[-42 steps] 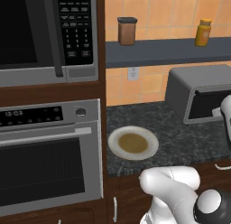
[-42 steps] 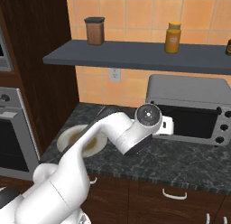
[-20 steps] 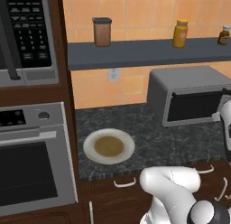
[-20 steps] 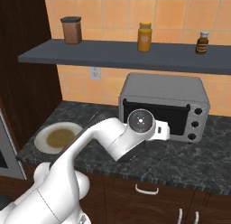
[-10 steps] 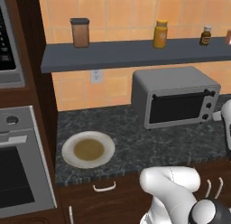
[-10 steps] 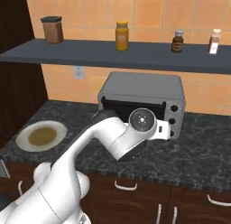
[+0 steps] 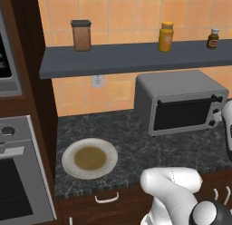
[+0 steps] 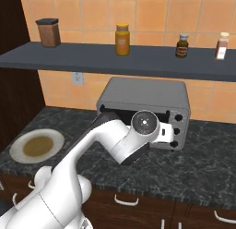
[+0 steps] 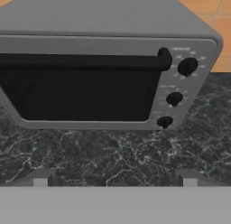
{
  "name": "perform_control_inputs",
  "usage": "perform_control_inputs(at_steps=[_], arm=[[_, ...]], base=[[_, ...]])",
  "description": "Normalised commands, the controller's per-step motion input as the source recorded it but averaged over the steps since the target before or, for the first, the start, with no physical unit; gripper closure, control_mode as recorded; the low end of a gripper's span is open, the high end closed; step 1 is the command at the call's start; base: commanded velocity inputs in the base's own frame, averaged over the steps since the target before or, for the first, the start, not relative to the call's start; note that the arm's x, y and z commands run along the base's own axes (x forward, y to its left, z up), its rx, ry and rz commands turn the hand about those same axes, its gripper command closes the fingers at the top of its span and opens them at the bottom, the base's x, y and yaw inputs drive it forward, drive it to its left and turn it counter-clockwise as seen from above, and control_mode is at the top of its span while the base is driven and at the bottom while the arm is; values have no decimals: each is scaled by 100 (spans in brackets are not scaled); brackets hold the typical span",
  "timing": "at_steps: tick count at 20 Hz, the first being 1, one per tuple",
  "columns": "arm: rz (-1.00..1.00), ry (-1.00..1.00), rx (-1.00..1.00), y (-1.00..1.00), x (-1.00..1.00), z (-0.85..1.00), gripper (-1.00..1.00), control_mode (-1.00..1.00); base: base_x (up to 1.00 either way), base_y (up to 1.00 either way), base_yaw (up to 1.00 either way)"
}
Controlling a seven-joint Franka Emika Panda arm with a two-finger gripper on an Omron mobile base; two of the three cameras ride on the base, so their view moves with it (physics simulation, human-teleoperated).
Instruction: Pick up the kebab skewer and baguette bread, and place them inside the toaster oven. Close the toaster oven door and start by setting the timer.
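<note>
The toaster oven point(image 7: 180, 100) sits on the dark speckled counter point(image 7: 136, 151) against the orange tiled wall, right under the grey shelf point(image 8: 115, 58), and the toaster oven door point(image 9: 85, 92) is shut, dark glass flat in its frame, black bar handle point(image 9: 85, 62) running across its top edge. Three black knobs point(image 9: 174, 99) stack down the right side of the front panel. Here is the gripper point(image 9: 115, 178), hovering over bare counter in front of the oven, facing the door squarely, fingers point(image 9: 43, 178) spread wide apart with nothing between them and well clear of the handle. From the right base camera the white arm reaches across the oven's front and covers much of the door. Off to the left on the counter lies a white plate point(image 7: 71, 149) with a brownish centre, well apart from the oven; no skewer or bread can be made out on it. Up on the shelf stand a brown jar point(image 7: 81, 36), a yellow jar point(image 7: 166, 37), a small dark bottle point(image 8: 182, 45) and a reddish-pink pale-capped bottle point(image 8: 222, 45). A wall socket point(image 7: 97, 81) sits below the shelf, and the built-in oven point(image 7: 18, 183) fills the far left.
</note>
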Motion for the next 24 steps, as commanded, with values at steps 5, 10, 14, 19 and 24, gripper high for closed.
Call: perform_control_inputs(at_steps=[5,10,14,19,24], arm=[[0,0,0,0,0,0,-100,100],[0,1,0,0,0,-1,-100,-100],[1,0,0,-13,0,-36,-100,-100],[8,-6,0,-39,0,-66,-100,-100],[1,-15,2,-15,15,-9,-100,-100]], base=[[0,0,0],[0,0,0],[0,0,0],[0,0,0],[0,0,0]])
